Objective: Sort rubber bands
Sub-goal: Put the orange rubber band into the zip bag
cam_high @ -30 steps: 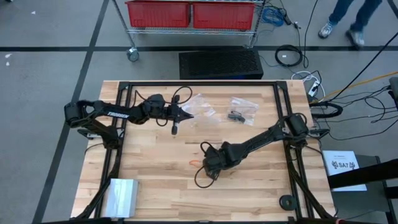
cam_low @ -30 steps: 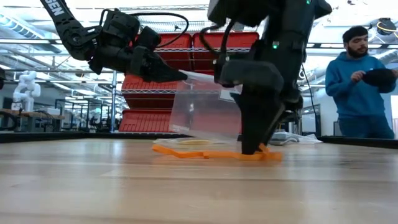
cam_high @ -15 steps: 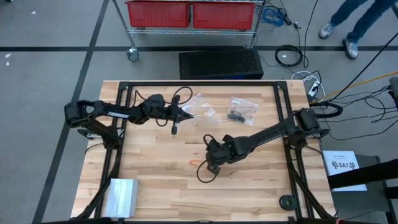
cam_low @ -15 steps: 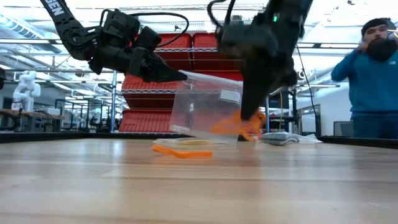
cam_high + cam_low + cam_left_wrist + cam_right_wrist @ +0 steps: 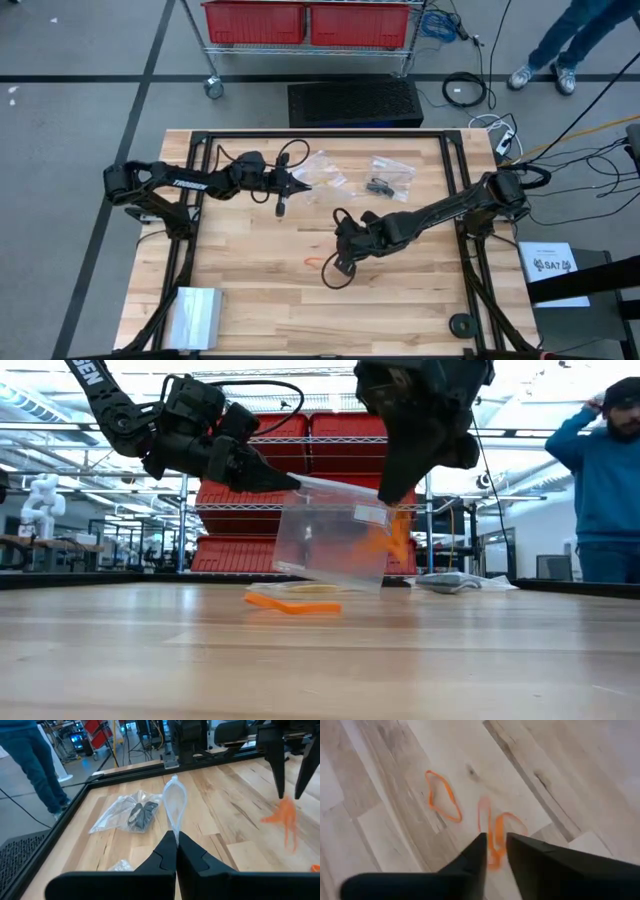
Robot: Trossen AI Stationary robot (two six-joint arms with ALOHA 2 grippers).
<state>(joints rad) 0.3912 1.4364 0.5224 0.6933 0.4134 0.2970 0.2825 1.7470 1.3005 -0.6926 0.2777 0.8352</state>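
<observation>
A pale wooden table stands on grey floor; red bins sit on a wire cart beyond its far edge, and a person in blue stands at far right. The left gripper, arm stretched rightward, is pinched on a clear plastic bag. One orange rubber band lies mid-table. The right gripper, raised above it, is opening, letting orange rubber bands drop.
</observation>
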